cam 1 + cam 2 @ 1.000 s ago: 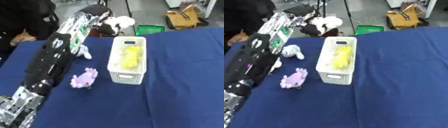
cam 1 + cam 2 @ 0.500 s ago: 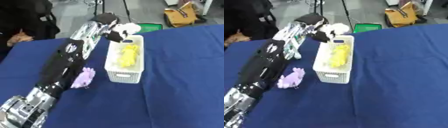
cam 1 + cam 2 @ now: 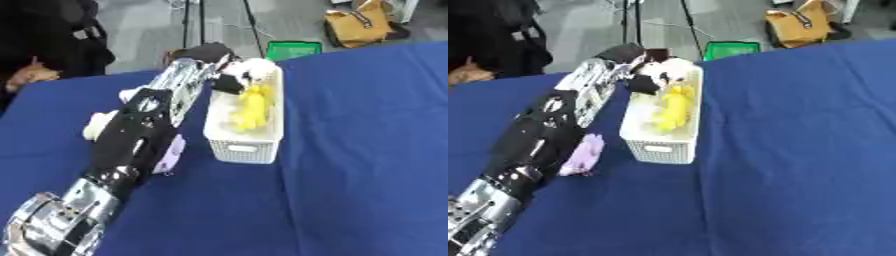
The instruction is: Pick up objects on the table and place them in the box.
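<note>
white slatted box (image 3: 245, 142) on blue table (image 3: 367, 150) already contains a yellow toy (image 3: 252, 107); left hand (image 3: 214, 62) holds a black-and-white plush (image 3: 245, 75) over its far end, fingers curled round it; purple toy (image 3: 584, 154) and white toy (image 3: 98, 125) remain outside.

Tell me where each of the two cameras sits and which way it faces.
Left eye view: in the head, looking down at the blue table and white box; the left arm reaches in, left hand holding a black-and-white plush toy over the box.
Right eye view: beside it, facing the same way; same arm.
Shared: box, yellow toy, purple toy.
</note>
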`<state>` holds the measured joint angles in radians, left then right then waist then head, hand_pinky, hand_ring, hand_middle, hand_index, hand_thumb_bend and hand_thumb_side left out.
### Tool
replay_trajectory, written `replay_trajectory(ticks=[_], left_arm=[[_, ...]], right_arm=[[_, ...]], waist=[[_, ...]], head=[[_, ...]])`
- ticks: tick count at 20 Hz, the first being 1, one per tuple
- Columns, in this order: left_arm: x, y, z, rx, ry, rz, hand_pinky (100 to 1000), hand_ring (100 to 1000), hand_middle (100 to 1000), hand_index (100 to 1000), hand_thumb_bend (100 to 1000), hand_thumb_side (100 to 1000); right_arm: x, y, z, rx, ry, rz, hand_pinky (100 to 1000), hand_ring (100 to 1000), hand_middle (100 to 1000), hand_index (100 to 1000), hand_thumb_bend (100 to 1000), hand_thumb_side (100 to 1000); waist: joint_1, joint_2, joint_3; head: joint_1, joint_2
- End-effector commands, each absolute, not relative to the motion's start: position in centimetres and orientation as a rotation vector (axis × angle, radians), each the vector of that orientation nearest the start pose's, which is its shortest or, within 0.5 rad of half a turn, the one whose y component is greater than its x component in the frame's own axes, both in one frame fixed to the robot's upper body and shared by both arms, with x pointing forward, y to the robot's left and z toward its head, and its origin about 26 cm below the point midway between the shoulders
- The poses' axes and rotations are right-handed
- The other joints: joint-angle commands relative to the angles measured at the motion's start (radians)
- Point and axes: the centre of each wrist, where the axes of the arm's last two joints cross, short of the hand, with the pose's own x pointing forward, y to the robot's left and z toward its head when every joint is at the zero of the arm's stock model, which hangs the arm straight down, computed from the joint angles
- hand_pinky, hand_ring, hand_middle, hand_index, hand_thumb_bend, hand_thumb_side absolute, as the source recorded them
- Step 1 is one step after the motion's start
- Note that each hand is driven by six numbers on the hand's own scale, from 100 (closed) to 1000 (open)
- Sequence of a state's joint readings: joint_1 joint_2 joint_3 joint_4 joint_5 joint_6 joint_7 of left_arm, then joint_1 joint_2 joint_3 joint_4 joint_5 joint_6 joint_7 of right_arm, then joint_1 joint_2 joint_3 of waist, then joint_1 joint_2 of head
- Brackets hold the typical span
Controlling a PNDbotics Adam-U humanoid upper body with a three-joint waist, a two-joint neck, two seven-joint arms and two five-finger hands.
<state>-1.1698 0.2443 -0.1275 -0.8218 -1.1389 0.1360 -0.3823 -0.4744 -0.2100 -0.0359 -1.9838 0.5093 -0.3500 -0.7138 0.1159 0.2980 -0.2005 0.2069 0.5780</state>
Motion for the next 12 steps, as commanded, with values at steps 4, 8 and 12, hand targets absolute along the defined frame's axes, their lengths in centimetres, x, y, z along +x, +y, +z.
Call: replay_trajectory(ticks=[4,8,12], left_arm=[[50.35,17.23,25.42,1.005,-1.331,-1.371,579,655,706,809,266,736],[50.45,17.41,25.29,0.949,-1.307,-1.408,680,792,838,920,377,775],[50.43,17.37,25.49,0.929,-1.294,-1.433,741,852,914,972,459,794]], right_arm=[[31.18,-23.11,24.83,0.793,3.098,0.380,831,867,691,744,100,917],[31.18,-23.11,24.83,0.793,3.099,0.380,831,867,691,744,100,917],[31.18,-23.11,24.79,0.793,3.101,0.381,831,867,691,743,100,915]], waist=[[-0.007,-0.012,-0.003],[-0.007,-0.010,-0.005],[-0.007,-0.010,-0.004]], head=[[0.004,-0.009],[0.004,-0.009],[0.005,-0.009]])
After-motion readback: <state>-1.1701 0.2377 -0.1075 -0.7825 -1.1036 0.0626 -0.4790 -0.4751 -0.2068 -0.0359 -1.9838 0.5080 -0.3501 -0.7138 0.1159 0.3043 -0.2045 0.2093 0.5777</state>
